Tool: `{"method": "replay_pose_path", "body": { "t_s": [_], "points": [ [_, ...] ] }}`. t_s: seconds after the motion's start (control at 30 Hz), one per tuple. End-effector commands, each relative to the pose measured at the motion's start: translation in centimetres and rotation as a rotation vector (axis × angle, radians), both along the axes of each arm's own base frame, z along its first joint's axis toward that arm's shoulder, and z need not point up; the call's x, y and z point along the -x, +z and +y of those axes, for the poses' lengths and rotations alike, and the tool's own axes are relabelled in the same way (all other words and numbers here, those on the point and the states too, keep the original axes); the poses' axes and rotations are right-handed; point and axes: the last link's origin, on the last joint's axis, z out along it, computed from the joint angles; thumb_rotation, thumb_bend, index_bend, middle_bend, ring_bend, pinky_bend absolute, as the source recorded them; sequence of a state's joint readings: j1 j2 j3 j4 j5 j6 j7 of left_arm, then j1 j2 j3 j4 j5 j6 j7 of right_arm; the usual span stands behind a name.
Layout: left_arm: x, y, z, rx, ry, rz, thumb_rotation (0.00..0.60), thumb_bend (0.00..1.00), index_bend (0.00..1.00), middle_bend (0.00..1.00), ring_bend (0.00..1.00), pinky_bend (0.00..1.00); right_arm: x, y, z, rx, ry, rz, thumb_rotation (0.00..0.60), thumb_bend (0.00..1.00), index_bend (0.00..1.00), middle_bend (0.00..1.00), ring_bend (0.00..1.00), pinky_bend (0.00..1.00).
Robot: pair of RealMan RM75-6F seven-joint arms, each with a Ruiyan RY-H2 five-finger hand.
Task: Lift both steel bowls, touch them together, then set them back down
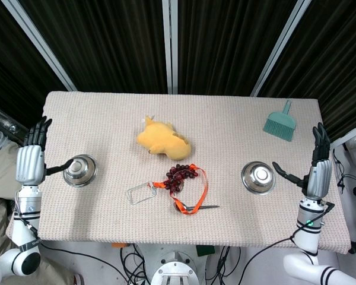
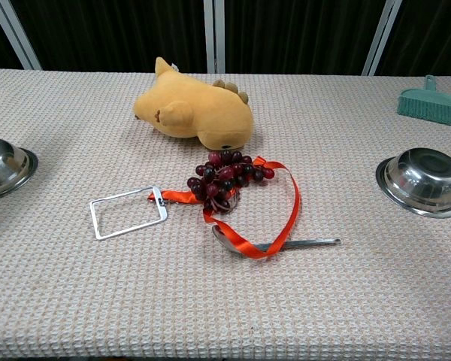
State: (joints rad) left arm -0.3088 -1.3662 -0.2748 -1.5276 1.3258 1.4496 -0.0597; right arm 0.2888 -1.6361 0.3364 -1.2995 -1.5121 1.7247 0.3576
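Observation:
Two steel bowls lie upside down on the table. The left bowl (image 1: 80, 170) (image 2: 1, 168) sits near the left edge, the right bowl (image 1: 258, 177) (image 2: 423, 180) near the right edge. My left hand (image 1: 32, 159) hovers just left of the left bowl, fingers spread and pointing away, thumb reaching toward the bowl's rim. Beside the right bowl, my right hand (image 1: 317, 168) is spread the same way, its thumb a short gap from the rim. Neither hand holds anything. The chest view shows no hands.
A yellow plush toy (image 1: 163, 139) lies at the middle back. In front of it are dark grapes (image 1: 181, 174) with an orange ribbon, a spoon (image 1: 193, 207) and a clear badge holder (image 1: 142, 193). A teal hand brush (image 1: 280, 122) lies at the back right.

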Motion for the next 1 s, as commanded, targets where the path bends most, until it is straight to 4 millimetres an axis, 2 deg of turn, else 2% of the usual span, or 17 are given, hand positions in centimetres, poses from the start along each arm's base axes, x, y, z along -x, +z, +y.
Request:
{"method": "replay_pose_path", "body": {
  "t_s": [0.03,0.17,0.33,0.47,0.57,0.8,1.0],
  "points": [
    [-0.2,0.0,0.4,-0.018,-0.011,-0.002,0.6,0.0,0.0,0.0,0.0,0.12,-0.2,-0.3,-0.6,-0.004,0.011,0.0,0.6,0.08,0.0,0.0,0.0,0.0],
    [-0.3,-0.2,0.2,-0.003,-0.024,0.015,0.6,0.0,0.0,0.0,0.0,0.12,0.1,-0.5,-0.6,-0.042,-0.004,0.012,0.6,0.08,0.0,0.0,0.0,0.0],
    [-0.1,-0.7,0.2,0.101,-0.037,0.095,0.6,0.0,0.0,0.0,0.0,0.11,0.9,-1.0,-0.1,-0.206,-0.05,0.106,0.6,0.08,0.0,0.0,0.0,0.0],
    [1.8,-0.9,0.1,0.423,0.079,0.188,0.6,0.0,0.0,0.0,0.0,0.09,1.7,-0.4,0.2,-0.407,-0.148,0.342,0.6,0.06,0.0,0.0,0.0,0.0],
    [3.2,-0.4,0.7,0.572,0.152,0.252,0.6,0.0,0.0,0.0,0.0,0.09,2.0,-0.4,0.4,-0.543,-0.232,0.503,0.6,0.06,0.0,0.0,0.0,0.0],
    [3.7,-1.9,1.0,0.671,0.157,0.363,0.6,0.0,0.0,0.0,0.0,0.1,2.9,-2.0,0.7,-0.764,-0.333,0.621,0.6,0.06,0.0,0.0,0.0,0.0],
    [4.2,-2.7,1.4,0.679,0.166,0.358,0.6,0.0,0.0,0.0,0.0,0.1,3.0,-3.5,0.4,-0.832,-0.339,0.624,0.6,0.06,0.0,0.0,0.0,0.0]
  ]
}}
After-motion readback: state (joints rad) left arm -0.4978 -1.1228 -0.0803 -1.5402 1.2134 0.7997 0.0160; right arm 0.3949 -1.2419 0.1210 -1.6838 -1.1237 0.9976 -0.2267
